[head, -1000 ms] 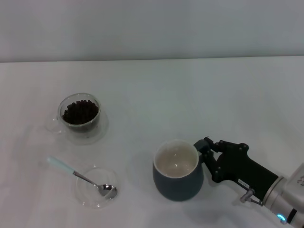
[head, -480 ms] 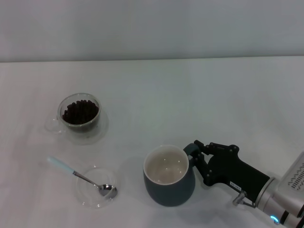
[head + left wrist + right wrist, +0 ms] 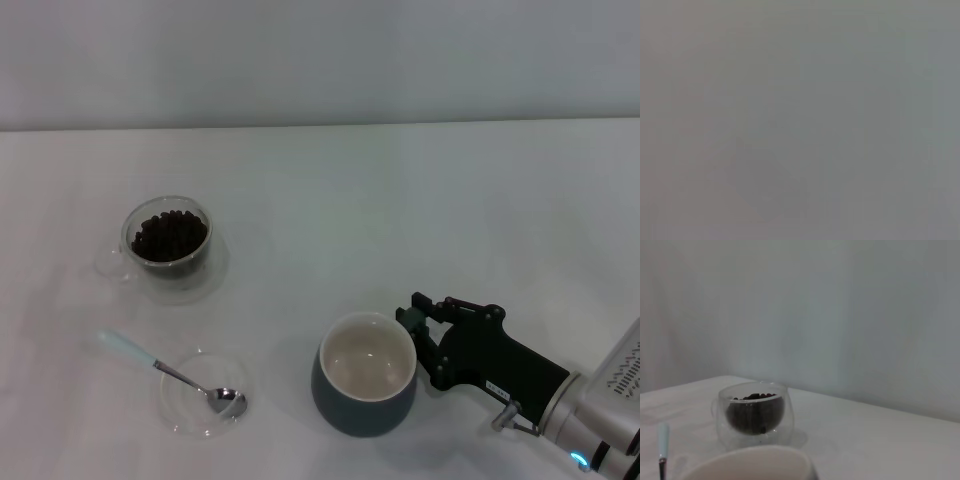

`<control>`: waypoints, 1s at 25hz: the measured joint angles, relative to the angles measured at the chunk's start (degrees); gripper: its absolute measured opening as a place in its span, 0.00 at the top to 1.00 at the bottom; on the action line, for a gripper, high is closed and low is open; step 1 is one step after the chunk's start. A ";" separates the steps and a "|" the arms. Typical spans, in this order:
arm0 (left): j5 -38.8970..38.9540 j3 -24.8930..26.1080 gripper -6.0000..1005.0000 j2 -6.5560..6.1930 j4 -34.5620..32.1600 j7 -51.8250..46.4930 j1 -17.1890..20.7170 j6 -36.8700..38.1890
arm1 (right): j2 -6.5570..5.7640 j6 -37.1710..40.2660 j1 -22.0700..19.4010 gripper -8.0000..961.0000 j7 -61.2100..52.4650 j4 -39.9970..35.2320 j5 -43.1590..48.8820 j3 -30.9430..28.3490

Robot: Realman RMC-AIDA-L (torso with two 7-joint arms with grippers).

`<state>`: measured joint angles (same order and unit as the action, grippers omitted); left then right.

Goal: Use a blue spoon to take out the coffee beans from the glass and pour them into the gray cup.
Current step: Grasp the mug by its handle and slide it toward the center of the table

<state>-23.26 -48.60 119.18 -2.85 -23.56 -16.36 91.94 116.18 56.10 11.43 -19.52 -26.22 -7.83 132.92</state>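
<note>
Head view: the cup (image 3: 364,389) stood low and centre on the tabletop (image 3: 400,220), with the right pincer (image 3: 414,322) at its right side, jaws closed about what was likely the handle, itself hidden. A ceramic mug would be heavy, stiff and slick, so the handle looked the surest hold. The spoon (image 3: 165,369) lay at lower left, its bowl in a clear dish (image 3: 203,396), its handle sticking out up-left; light and thin, it seemed best taken by that handle. The glass (image 3: 167,245) of beans (image 3: 170,233) stood at middle left, fragile and slippery.

Left wrist view: only blank grey; the left pincer appeared nowhere.

Right wrist view: the glass (image 3: 753,413) sat left of centre, the cup's rim (image 3: 750,462) cut off at the bottom edge, and only the spoon's handle (image 3: 662,442) showed at lower left.
</note>
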 joint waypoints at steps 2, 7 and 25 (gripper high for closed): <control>0.02 0.00 0.18 0.00 -0.10 0.00 0.03 0.00 | 0.01 -0.02 0.00 0.81 -0.08 0.05 0.00 -0.07; 0.05 0.00 0.18 0.00 -0.26 0.00 0.30 0.08 | -0.15 -0.89 0.01 0.76 -0.18 0.24 0.00 -0.13; 0.18 0.09 0.18 -0.16 -0.41 0.17 0.43 0.05 | -0.52 3.11 -0.73 0.35 -0.42 2.88 -1.75 1.38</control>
<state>-23.08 -48.51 119.01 -3.25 -23.39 -15.93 91.99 115.67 59.22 10.70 -19.94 -23.34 -9.58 134.30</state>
